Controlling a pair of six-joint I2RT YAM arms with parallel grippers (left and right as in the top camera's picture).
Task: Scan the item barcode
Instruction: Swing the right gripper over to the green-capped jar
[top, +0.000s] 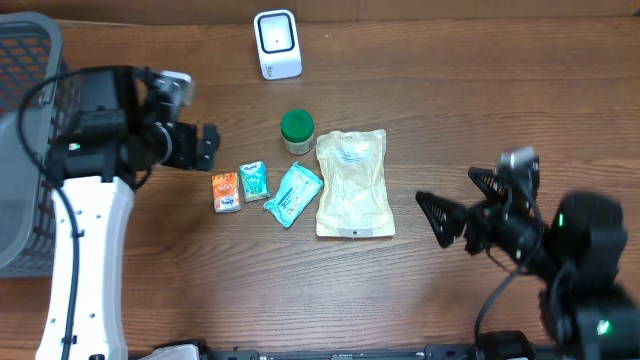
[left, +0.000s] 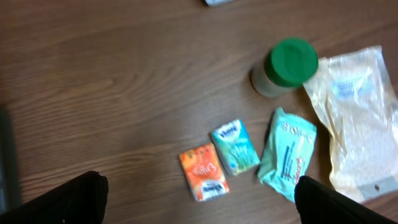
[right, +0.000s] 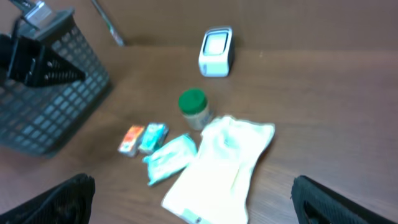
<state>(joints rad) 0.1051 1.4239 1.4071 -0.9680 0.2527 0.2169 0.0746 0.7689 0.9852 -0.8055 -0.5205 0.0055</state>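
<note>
R gripper (top: 446, 187): seen nearest, jaws spread fully, nothing held, well right of clear pouch (top: 352, 183). L gripper (top: 210, 147): likewise opened wide, empty, positioned left of items. Laid flat mid-table (top: 480, 90), l. to r.: orange pkt (top: 226, 191), teal pkt (top: 254, 181), wipes pack (top: 293, 194), pouch. Green-lidded jar (top: 297, 130) stood upright just behind. Scanner (top: 277, 44) placed at far edge, well apart. Basket (top: 25, 150) kept at left.

A grey mesh basket (top: 25, 60) stands upright at the left edge of the brown wood-grain table (top: 480, 110), reaching up to its far left corner, open top upward, its latticed walls dark grey; its contents cannot be made out.
</note>
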